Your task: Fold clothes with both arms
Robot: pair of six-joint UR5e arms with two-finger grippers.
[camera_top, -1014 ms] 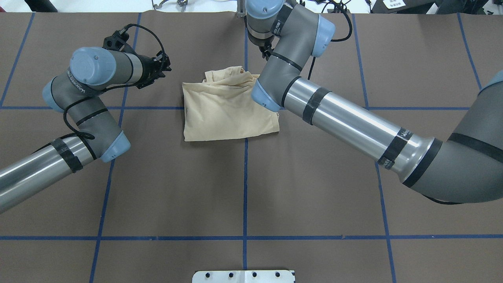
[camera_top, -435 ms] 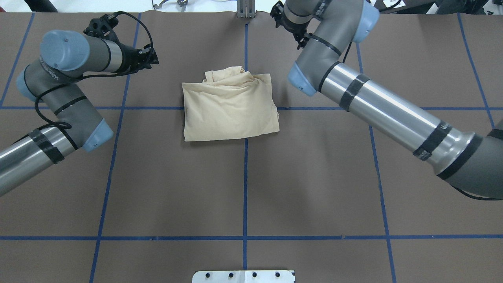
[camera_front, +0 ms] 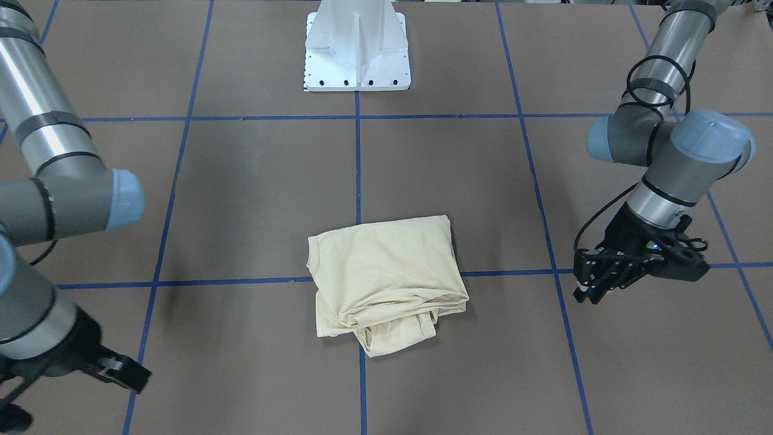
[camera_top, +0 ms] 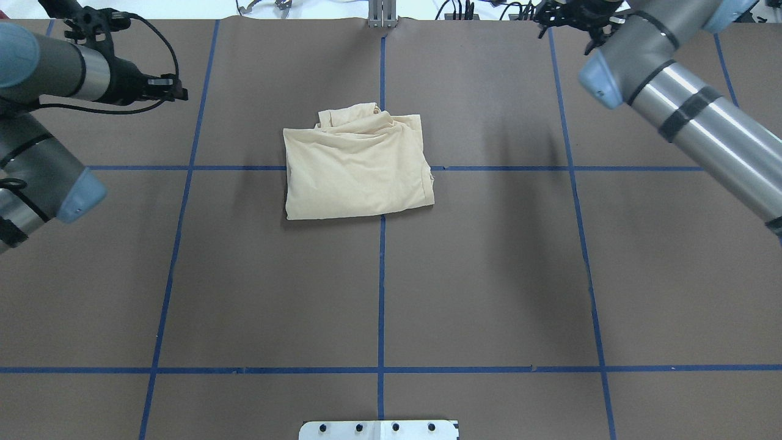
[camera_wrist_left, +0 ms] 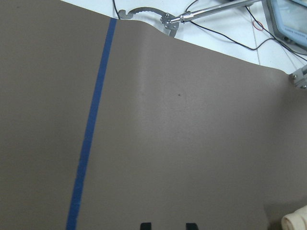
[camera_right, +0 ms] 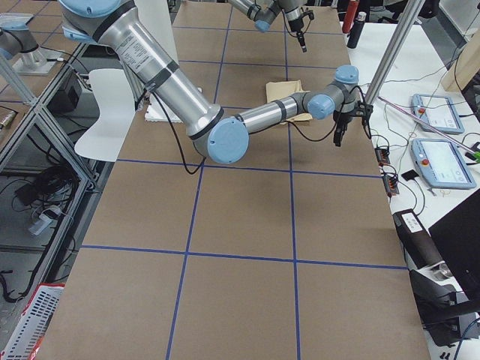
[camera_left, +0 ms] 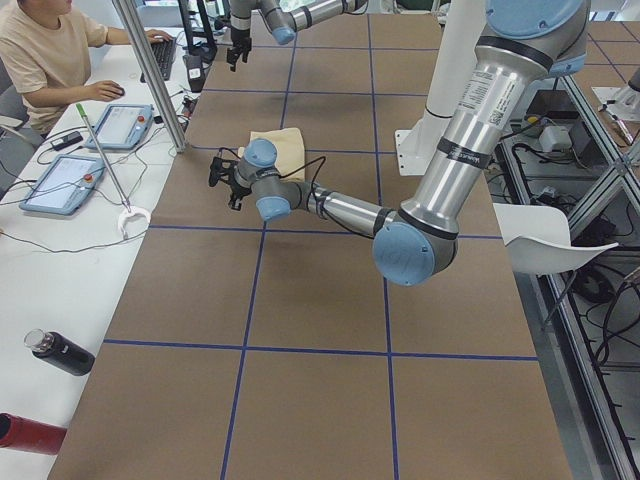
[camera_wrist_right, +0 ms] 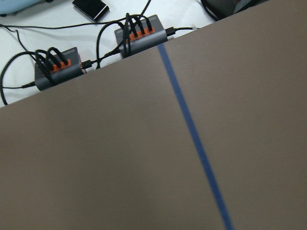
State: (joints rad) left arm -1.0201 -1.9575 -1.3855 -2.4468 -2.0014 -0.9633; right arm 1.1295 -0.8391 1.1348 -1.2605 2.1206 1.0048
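Note:
The clothes are one cream-yellow shirt (camera_top: 357,168), lying folded into a rough rectangle at the table's middle with a bunched edge on the far side; it also shows as the shirt (camera_front: 386,275). My left gripper (camera_top: 176,90) hovers well to the shirt's left, above bare table. Its fingertips (camera_wrist_left: 146,225) stand apart with nothing between them, so it is open. My right gripper (camera_top: 559,18) is near the far right edge, away from the shirt. One finger (camera_front: 130,373) shows in the front-facing view, spread from the other, with nothing held.
The white pedestal base (camera_front: 356,54) stands at the robot's side of the table. Blue tape lines (camera_top: 381,275) grid the brown surface. Beyond the far edge are cable hubs (camera_wrist_right: 139,36), tablets (camera_left: 125,125), a metal pole (camera_left: 150,75) and a seated person (camera_left: 40,50).
Both arms drew back from the shirt, the left one leftward and the right one rightward toward the far edge. The shirt stayed as it lay.

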